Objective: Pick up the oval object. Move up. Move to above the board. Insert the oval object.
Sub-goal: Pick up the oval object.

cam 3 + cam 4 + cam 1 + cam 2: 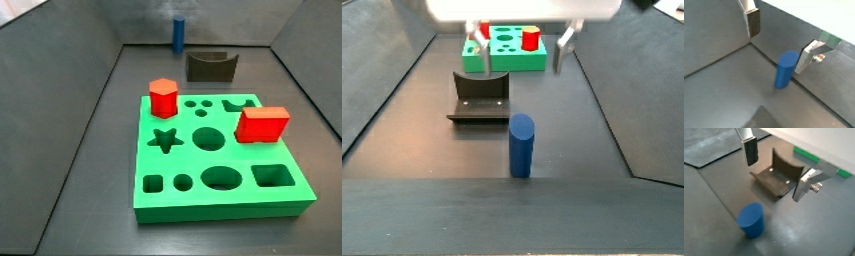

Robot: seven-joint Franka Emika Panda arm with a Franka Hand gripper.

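The oval object, a slim blue peg, stands upright on the grey floor, apart from everything else; it shows in both wrist views [785,70] [751,220] and in both side views [177,35] [521,145]. The green board [201,160] [502,58] lies flat with several shaped holes. My gripper [779,42] [776,169] [523,48] hangs open and empty above the floor, higher than the peg's top, with the jaws wide apart. One finger [807,57] appears close beside the peg's top in a wrist view. The gripper does not show in the side view that looks over the board.
The dark fixture [781,176] [210,66] [478,97] stands between the peg and the board. A red hexagonal prism [163,97] and a red cube [262,124] sit on the board. Grey walls enclose the floor.
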